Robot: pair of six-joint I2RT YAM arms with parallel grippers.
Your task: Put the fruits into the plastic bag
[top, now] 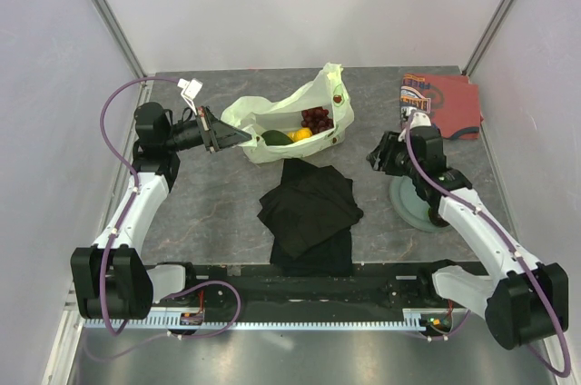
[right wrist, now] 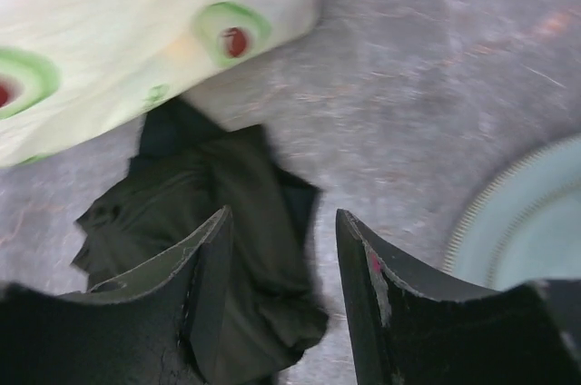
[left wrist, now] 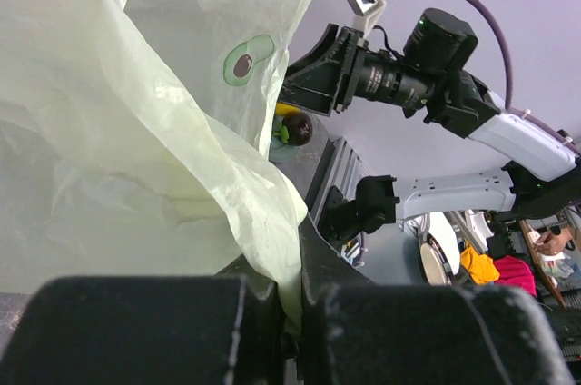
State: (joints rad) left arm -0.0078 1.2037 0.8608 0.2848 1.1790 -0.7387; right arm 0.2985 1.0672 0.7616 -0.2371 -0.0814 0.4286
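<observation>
Bag status: the plastic bag (top: 272,111) lies on the bench (top: 209,194) with its mouth gaping. The left fingers (top: 241,137) are clenched on its rim, and the thin film is pinched right between them. Just past those fingertips, inside the bag, there's a green fruit (top: 275,138), then a yellow fruit (top: 302,134), and the dark red grape bunch (top: 316,118) sits farthest from them.

The right fingers (right wrist: 211,285) are spread apart with nothing between them, well clear of the bag. Under them is the folded black cloth (right wrist: 227,212), the bag's printed side is ahead of them, and the rim of the grey-green plate (right wrist: 517,222) is off to one side.

The left wrist view also shows a dark maroon round fruit (left wrist: 298,127) just below the right fingers with a bit of green next to it. Can't tell if it's actually on the plate. A red-orange patterned cloth (top: 449,105) lies at the back of the bench, beyond the right fingers.
</observation>
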